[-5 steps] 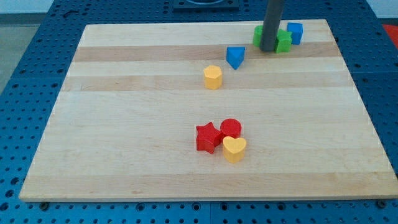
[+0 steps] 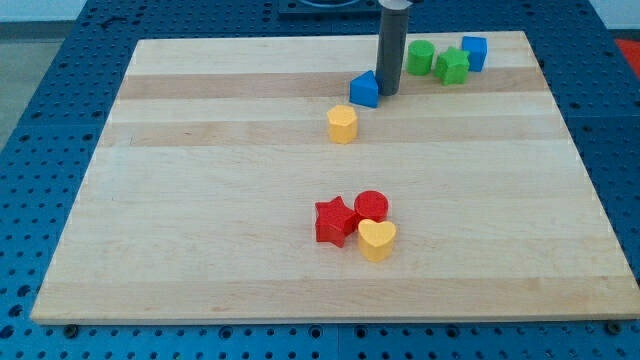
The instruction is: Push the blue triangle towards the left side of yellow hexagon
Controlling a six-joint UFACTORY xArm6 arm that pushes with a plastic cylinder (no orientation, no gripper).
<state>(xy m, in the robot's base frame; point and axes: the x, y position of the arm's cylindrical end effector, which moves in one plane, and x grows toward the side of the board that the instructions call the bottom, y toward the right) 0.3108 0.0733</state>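
Pale wood board (image 2: 200,250) on blue pegboard. Our tip (image 2: 388,93) (a bare rod, no jaws) touches the blue triangle (image 2: 365,90) on its right; triangle sits just up-right of the yellow hexagon (image 2: 342,124). Light, rigid, prob. slides easily but may pivot, so we'd push its upper-right face.

Single camera view, fixed. It looks down at a slant onto the wooden board (image 2: 200,220) from beyond the board's near long edge, facing across it toward the far edge at the view's top. The far edge appears shorter than the near edge, so the board narrows toward the top. The whole board fits in frame at moderate range, with blue perforated table (image 2: 30,120) showing on all sides. The rod enters from the top, cropped there; my tip (image 2: 388,94) is visible.
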